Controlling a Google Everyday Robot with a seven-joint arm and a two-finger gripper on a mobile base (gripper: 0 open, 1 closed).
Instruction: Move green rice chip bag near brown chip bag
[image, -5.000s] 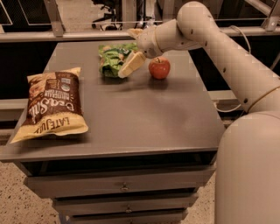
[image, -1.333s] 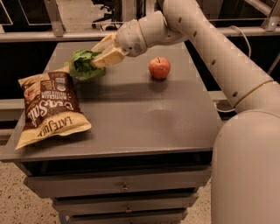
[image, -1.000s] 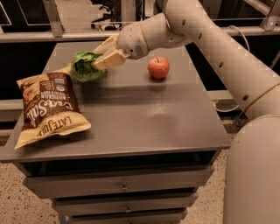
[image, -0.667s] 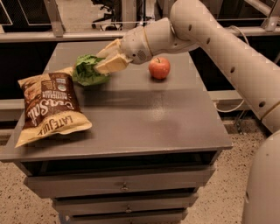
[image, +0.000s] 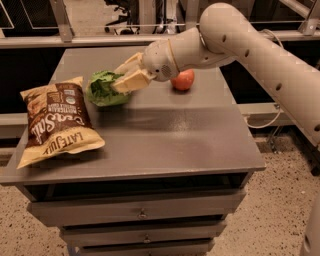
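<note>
The green rice chip bag (image: 104, 90) is small, crinkled and bright green. It sits low at the table top, just right of the brown chip bag (image: 56, 120). The brown bag is large and lies flat at the table's left side, with pale yellow ends. My gripper (image: 119, 80) reaches in from the right. Its tan fingers (image: 131, 80) are closed on the green bag's right edge. A narrow gap shows between the two bags.
A red apple (image: 183, 80) stands on the grey table (image: 170, 140) behind my wrist, to the right of the green bag. My white arm (image: 250, 45) spans the back right. Drawers (image: 142, 214) are below the table's front edge. A rail runs behind the table.
My gripper carried the green bag left from beside the apple to next to the brown bag. Over the last second it lowered slightly toward the table top.
</note>
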